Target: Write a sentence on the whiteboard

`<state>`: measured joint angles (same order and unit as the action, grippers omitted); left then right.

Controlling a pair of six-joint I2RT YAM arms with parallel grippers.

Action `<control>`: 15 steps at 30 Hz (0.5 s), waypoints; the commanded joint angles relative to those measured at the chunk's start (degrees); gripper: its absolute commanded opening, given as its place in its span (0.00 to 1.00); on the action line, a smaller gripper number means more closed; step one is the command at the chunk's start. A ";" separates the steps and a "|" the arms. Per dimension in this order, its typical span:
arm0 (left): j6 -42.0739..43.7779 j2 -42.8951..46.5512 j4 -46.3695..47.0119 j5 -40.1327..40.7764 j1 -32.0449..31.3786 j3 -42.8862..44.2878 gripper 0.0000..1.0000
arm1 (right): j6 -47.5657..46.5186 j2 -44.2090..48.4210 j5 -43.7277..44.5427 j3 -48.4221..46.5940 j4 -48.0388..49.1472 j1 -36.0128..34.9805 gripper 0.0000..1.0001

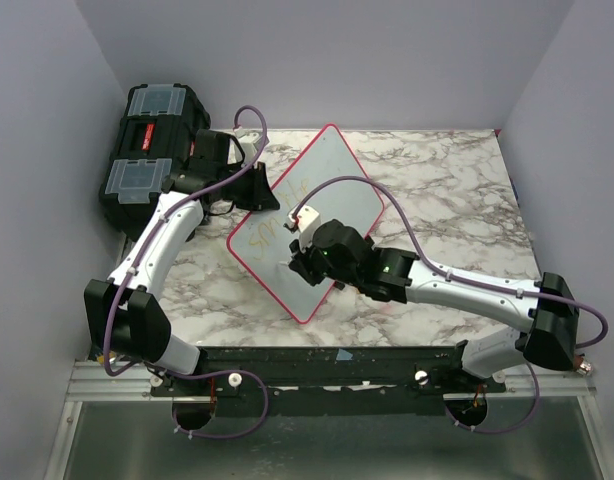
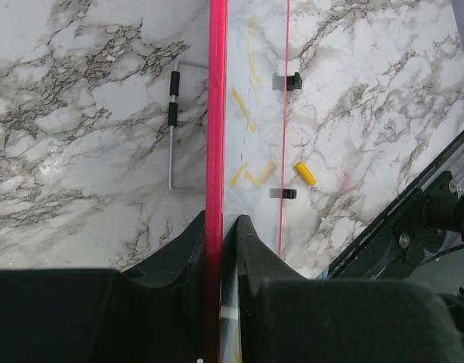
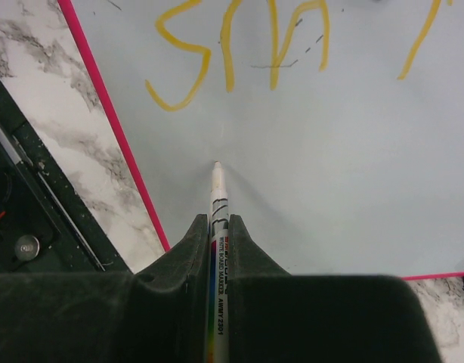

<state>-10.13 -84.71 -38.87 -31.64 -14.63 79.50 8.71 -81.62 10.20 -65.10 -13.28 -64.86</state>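
The right gripper (image 3: 217,225) is pinched narrow around a slim white whiteboard marker (image 3: 217,198) with printed lettering on its barrel. The tip points at the flat, glossy white whiteboard (image 3: 338,174) with its thin pink-red frame; whether the tip touches the surface cannot be told. Only this wrist view shows the sentence (image 3: 239,57) sharply: thin yellow-orange handwritten strokes just beyond the tip, with bare white board running from the tip to the pink edges at the left and bottom. The left wrist view alone shows the left gripper (image 2: 221,227) clamped on the whiteboard's frame, seen edge-on. A bent grey wire loop with black sleeves (image 2: 174,128) lies on the marble beside that edge. From above, the whiteboard sits cornerwise on the grey-veined marble table (image 1: 457,190), with the boxy black toolbox (image 1: 147,150) beyond its left corner and open marble to its right.
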 commanded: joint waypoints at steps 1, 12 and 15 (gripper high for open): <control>5.21 -1.09 -0.61 7.21 0.22 -0.24 0.00 | -1.66 -1.07 2.38 -2.66 2.69 -0.70 0.01; 4.85 -0.65 -0.76 6.98 0.22 -0.40 0.00 | -1.52 -3.31 4.22 -2.84 3.43 -0.78 0.01; 4.69 -0.65 -0.85 6.94 0.22 -0.29 0.00 | -1.53 -3.78 3.83 -2.93 3.35 -0.83 0.01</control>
<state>-10.26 -84.73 -38.87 -31.68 -14.41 79.50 7.86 -84.01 12.80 -66.32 -11.16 -65.21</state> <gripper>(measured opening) 0.160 0.111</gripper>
